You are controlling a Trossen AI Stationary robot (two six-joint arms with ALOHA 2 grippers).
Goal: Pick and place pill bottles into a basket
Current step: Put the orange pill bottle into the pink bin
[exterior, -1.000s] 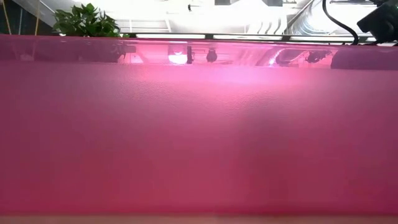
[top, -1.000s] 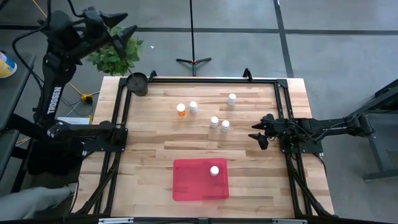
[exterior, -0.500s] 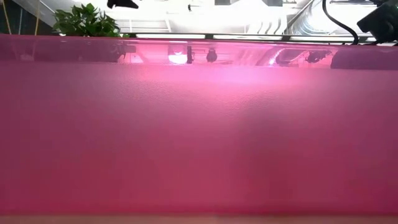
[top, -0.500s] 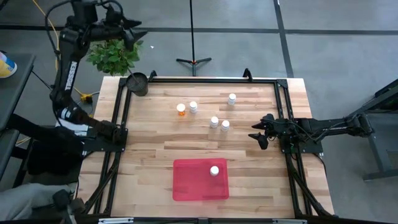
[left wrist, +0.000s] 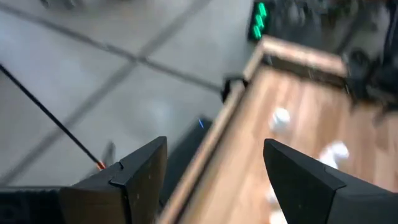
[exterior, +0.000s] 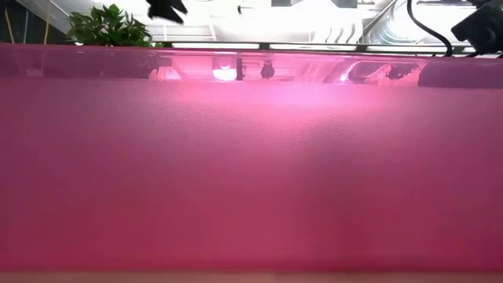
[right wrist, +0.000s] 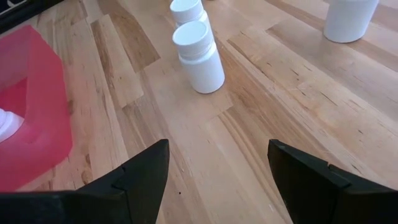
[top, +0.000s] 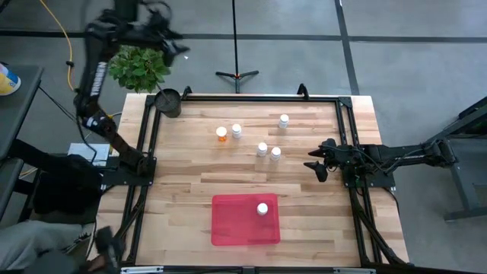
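Since a second ago my left arm has swung its head along the far-left corner — it was over the plant's back part, now my left gripper [top: 163, 34] hangs high beyond the table's back edge, past the plant [top: 137, 67]. Nothing on the table has shifted.

Left gripper: fingers parted about halfway, nothing between them; its own camera shows floor and the table corner through the gap. My right gripper [top: 316, 166] waits low at the right side of the table [top: 183, 175], fingers spread, empty, pointed at the nearest white bottles.

Task things, big to small: red tray [top: 228, 224] near the front edge, centre, with one white bottle [top: 262, 208] standing in its far-right part. Five bottles outside it — an orange one [top: 221, 134] just beside a white one [top: 237, 131], a pair [top: 262, 149] [top: 275, 153] mid-table, one alone [top: 284, 120] toward the back.

Risks, as I judge them:
- Left arm coming down from that height over the corner — could clip the plant or the small dark pot [top: 168, 102] by the rail.
- Bottles stand close in pairs; half-open fingers closing on one may topple its neighbour, and a round bottle rolls.
- Both arms reaching mid-table together — collision.

Room: broad bare wood between bottles and tray; the black frame [top: 144, 137] rims the table and limits low sideways sweeps.
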